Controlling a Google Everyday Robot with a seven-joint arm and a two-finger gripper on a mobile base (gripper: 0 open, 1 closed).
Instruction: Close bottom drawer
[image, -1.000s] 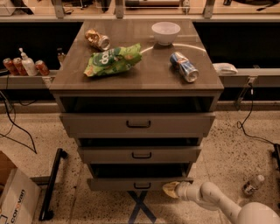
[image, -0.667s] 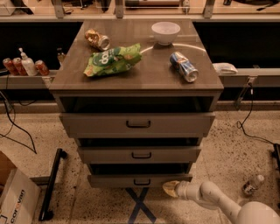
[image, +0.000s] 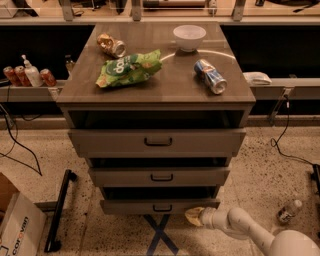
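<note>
The bottom drawer (image: 160, 206) is the narrowest grey-brown front at the foot of the cabinet, with a small dark bar handle (image: 162, 208). It stands a little out from the cabinet body, with a dark gap above it. My gripper (image: 194, 216) comes in from the lower right on a white arm (image: 240, 227). Its pale tip sits just below and in front of the drawer front's right end, close to or touching it.
Two wider drawers (image: 157, 142) above are also pulled out. On the cabinet top lie a green chip bag (image: 128, 68), a white bowl (image: 189, 37), a blue can (image: 210, 76) and a crushed can (image: 111, 45). A cardboard box (image: 15, 225), a black bar (image: 60, 210) and a bottle (image: 289, 211) are on the floor.
The bottom drawer front has shifted slightly toward the cabinet; the drawer sticks out a little less than before.
</note>
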